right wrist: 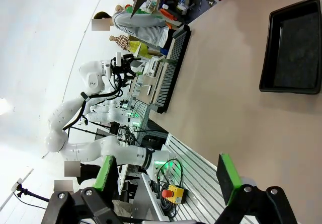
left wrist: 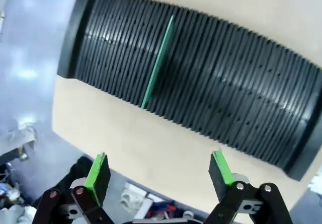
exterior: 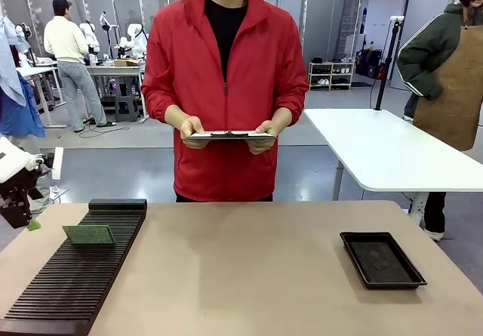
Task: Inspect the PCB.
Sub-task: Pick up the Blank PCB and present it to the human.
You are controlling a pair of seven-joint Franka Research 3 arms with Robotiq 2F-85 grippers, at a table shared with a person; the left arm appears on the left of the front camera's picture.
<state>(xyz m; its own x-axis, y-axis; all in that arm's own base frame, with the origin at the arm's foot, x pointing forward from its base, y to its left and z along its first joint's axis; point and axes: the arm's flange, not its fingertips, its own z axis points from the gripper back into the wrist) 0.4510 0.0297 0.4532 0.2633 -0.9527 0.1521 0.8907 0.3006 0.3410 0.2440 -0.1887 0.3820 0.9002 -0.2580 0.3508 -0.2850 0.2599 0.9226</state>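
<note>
The PCB stands on its edge in 1 slot of a long black ribbed rack, which runs along the table at about 8 o'clock in the front view. The board sits in the rack's far half, a few slots short of the thick block at that end, with its green face turned toward the camera. In the left wrist view the same board shows edge-on as a thin green line across the ribs, at about 12 o'clock from the fingers. Nothing touches it.

The left pincer is spread wide and empty, its 2 green-padded fingers well apart. It hangs over the table's edge, clear of the rack. In the front view its black body and 1 green pad show at 9 o'clock, just left of the rack's far end and near the PCB but apart from it.

The right pincer is also spread wide and holds nothing. In its wrist view bare table lies ahead of the fingers, and a shallow black tray lies at about 2 o'clock. In the front view that tray lies flat on the table at 4 o'clock, well apart from the rack.

Across the table, at 12 o'clock, a person in a red jacket stands holding a clipboard level in both hands, 1 hand at each end.
</note>
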